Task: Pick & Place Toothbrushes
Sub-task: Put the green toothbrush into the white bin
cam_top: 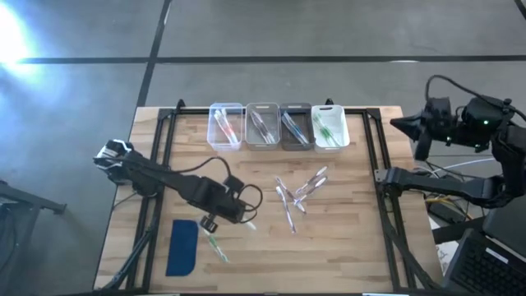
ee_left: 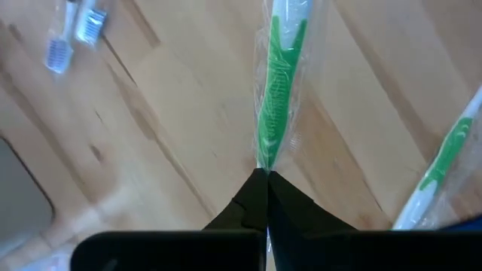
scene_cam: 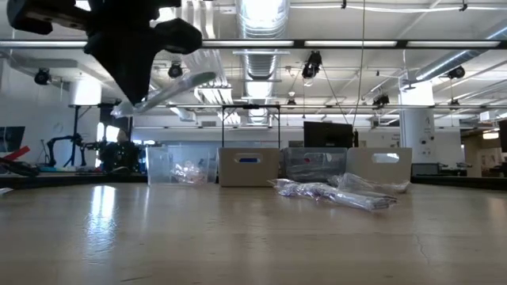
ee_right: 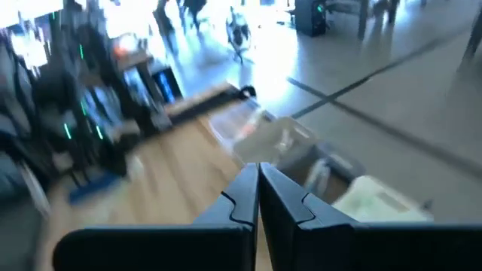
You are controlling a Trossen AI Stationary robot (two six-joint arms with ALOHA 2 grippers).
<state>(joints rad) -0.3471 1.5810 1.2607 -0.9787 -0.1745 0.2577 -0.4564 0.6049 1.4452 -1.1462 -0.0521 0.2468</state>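
While the left gripper (cam_top: 215,230) is hanging over the table's 7 o'clock area, its fingers (ee_left: 252,197) are pinching together on the end of a wrapped green-and-white toothbrush (ee_left: 277,90), which is sticking out from the tips and, in the low view, sitting lifted clear of the wood and tilted upward (scene_cam: 170,89). A second green toothbrush (ee_left: 444,162) is lying on the table (cam_top: 353,247) just beside the held one. The flat dark-blue pad (cam_top: 182,247) is lying toward 7 o'clock, just beside the left gripper on its outer side. A loose pile of wrapped toothbrushes (cam_top: 297,194) is lying near the table's centre, slightly toward 3 o'clock, well apart from the left gripper. Four small bins (cam_top: 278,126) are standing in a row along the 12 o'clock edge, each holding toothbrushes; the ones in the bin nearest 1 o'clock are showing green (cam_top: 329,127) and those nearest 11 o'clock pink. The right gripper (ee_right: 258,197) is in motion off the table's 3 o'clock edge with its fingers pressed together on nothing.
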